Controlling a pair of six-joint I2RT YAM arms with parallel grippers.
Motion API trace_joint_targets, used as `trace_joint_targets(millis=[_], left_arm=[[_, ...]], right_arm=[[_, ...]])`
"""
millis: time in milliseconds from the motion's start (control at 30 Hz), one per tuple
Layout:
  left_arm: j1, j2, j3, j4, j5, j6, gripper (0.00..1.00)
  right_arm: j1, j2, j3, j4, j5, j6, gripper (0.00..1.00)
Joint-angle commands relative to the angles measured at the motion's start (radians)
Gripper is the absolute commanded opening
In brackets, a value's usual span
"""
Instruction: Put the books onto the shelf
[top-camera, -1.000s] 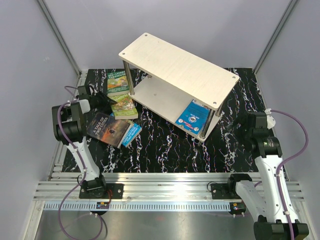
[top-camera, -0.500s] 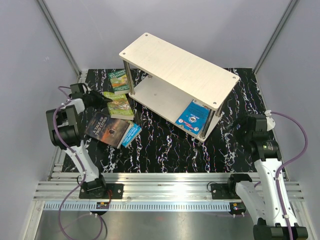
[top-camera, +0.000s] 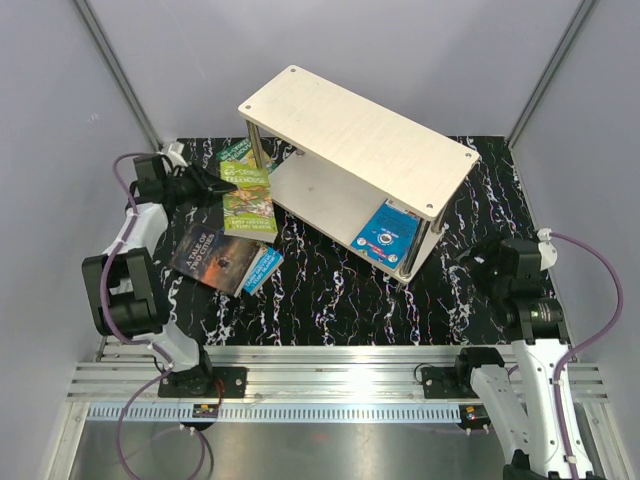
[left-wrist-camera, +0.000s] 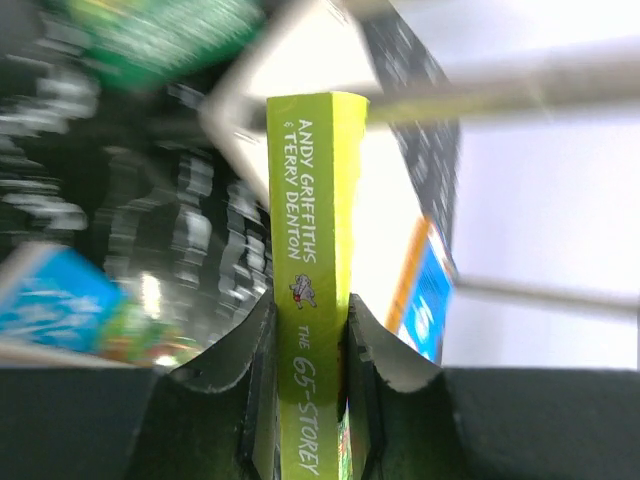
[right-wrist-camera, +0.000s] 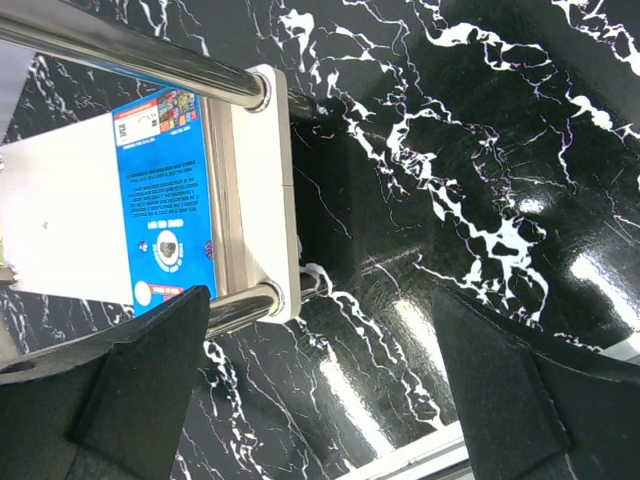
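My left gripper (top-camera: 215, 186) is shut on a green book (top-camera: 248, 200), holding it off the table just left of the shelf (top-camera: 360, 140). The left wrist view shows both jaws pressed against the lime-green spine of that book (left-wrist-camera: 312, 200), with my left gripper (left-wrist-camera: 310, 315) facing the shelf's lower board (left-wrist-camera: 385, 200). A blue book (top-camera: 388, 235) lies on the lower board's right end. A second green book (top-camera: 233, 150) lies behind, by the shelf's rear left post. A dark brown book (top-camera: 215, 255) rests on another blue one (top-camera: 266, 268). My right gripper (right-wrist-camera: 325, 390) is open over bare table beside the shelf's corner (right-wrist-camera: 262, 190).
The black marbled tabletop (top-camera: 340, 290) is ringed by grey walls. An aluminium rail (top-camera: 330, 385) runs along the near edge by the arm bases. The shelf's metal posts (right-wrist-camera: 120, 55) stand between the two boards at the corners.
My left gripper has closed on the green book and carried it up and toward the back, nearer the shelf. The right arm has drifted slightly toward the near side, still open.
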Motion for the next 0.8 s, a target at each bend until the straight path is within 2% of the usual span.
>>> trace_joint_targets(millis=[0, 133, 200, 333, 567, 633, 767], left_arm=[[-0.117, -0.064, -0.01, 0.055, 0.212, 0.019, 0.0], [-0.257, -0.089, -0.026, 0.136, 0.243, -0.04, 0.0], [-0.341, -0.086, -0.027, 0.24, 0.252, -0.083, 0.0], [-0.458, -0.028, 0.019, 0.312, 0.234, -0.131, 0.0], [-0.602, 0.201, 0.18, 0.683, 0.217, -0.415, 0.0], [-0.624, 0.293, 0.236, 0.723, 0.215, -0.478, 0.0], [-0.691, 0.432, 0.367, 0.75, 0.206, -0.513, 0.0]], right_arm=[[-0.001, -0.027, 0.002, -0.006, 0.0, 0.018, 1.0], [-0.001, -0.053, 0.012, -0.046, -0.005, 0.028, 1.0], [0.001, -0.062, 0.019, -0.077, -0.011, 0.031, 1.0], [0.001, -0.103, 0.031, -0.124, -0.033, 0.038, 1.0], [0.001, -0.157, 0.077, -0.229, -0.042, 0.026, 1.0], [0.001, -0.171, 0.085, -0.256, -0.057, 0.02, 1.0], [0.001, -0.191, 0.112, -0.304, -0.06, -0.003, 1.0]])
